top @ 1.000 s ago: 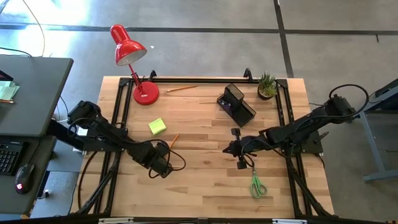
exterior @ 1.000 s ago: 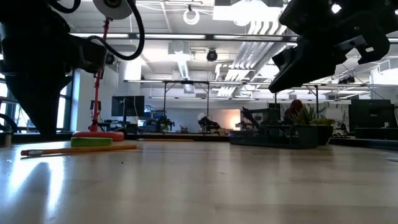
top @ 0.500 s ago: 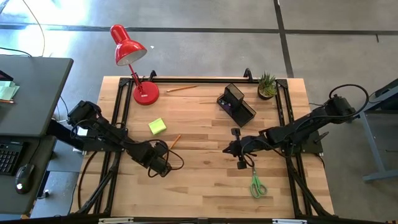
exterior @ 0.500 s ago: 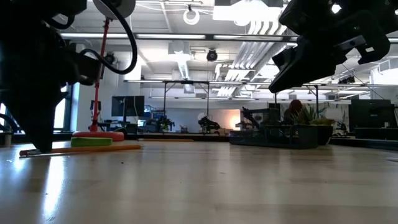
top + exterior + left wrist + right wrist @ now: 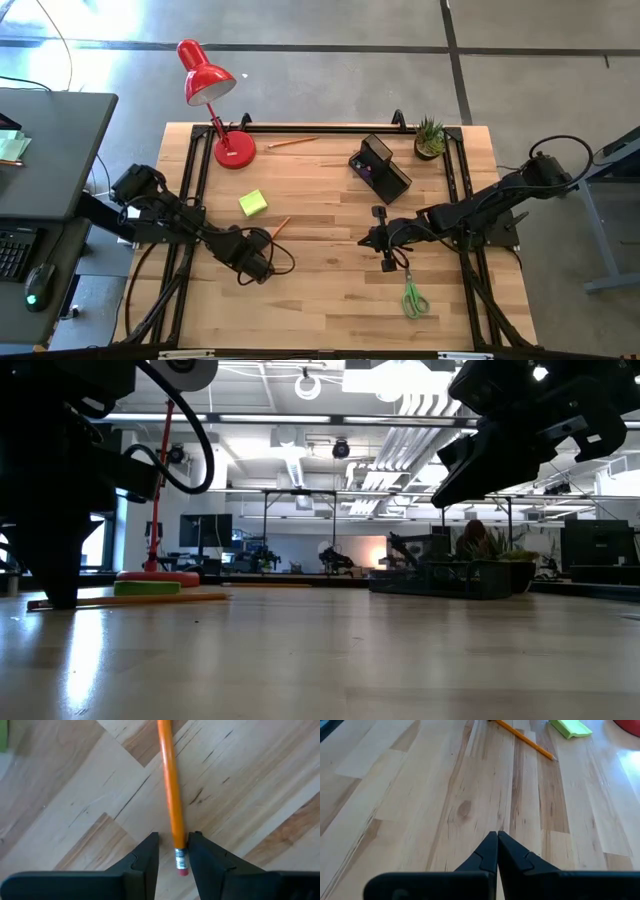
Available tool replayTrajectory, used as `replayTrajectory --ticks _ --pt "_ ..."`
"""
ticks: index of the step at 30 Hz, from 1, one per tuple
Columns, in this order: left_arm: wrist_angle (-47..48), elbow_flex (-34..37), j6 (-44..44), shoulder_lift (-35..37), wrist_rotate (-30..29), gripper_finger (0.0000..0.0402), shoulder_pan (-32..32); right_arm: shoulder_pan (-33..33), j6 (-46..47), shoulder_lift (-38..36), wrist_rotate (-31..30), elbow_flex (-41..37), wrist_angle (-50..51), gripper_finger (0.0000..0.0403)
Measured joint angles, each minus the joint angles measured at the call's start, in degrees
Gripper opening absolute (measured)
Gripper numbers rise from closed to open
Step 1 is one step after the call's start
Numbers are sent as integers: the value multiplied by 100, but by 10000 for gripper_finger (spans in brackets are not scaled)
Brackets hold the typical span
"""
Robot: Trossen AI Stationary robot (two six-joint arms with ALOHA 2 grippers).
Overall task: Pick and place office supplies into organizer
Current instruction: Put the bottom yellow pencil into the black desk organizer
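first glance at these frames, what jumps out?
The red desk lamp at the table's far left corner. Next, the left pincer low over the table's left half, open, its fingers either side of the eraser end of an orange pencil, with the yellow-green sticky-note block just beyond. The right pincer hangs shut right of centre, between the black mesh organizer and the green-handled scissors.

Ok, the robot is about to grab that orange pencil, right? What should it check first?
1. Pencil sits between the left gripper fingers, at its eraser end: ok.
2. Left gripper not yet closed on the pencil, a gap shows on one side: ok.
3. Pencil lies flat on the table, nothing on it: ok.
4. Right gripper shut and empty, away from the pencil: ok.
5. Organizer has room for the pencil: cannot tell.
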State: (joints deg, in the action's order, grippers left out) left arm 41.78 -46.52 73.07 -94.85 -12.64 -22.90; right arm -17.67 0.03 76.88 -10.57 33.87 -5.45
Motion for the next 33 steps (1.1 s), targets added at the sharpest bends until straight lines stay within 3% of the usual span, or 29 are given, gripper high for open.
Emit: replayTrajectory --ticks 4,13,20,26,33 --pt "18 4 -87 -33 17 85 0 0 0 0 -2 0 0 0" --pt "63 7 -370 -37 43 6 0 0 -2 0 -2 0 0 0" --pt "67 -17 -538 15 79 28 2 0 -30 0 -2 0 0 0" --pt "76 -324 -1100 50 -5 5 -4 0 -46 0 -20 0 -13 0" --pt "7 -411 -1694 57 -244 11 0 1 -46 0 -20 0 -37 0"
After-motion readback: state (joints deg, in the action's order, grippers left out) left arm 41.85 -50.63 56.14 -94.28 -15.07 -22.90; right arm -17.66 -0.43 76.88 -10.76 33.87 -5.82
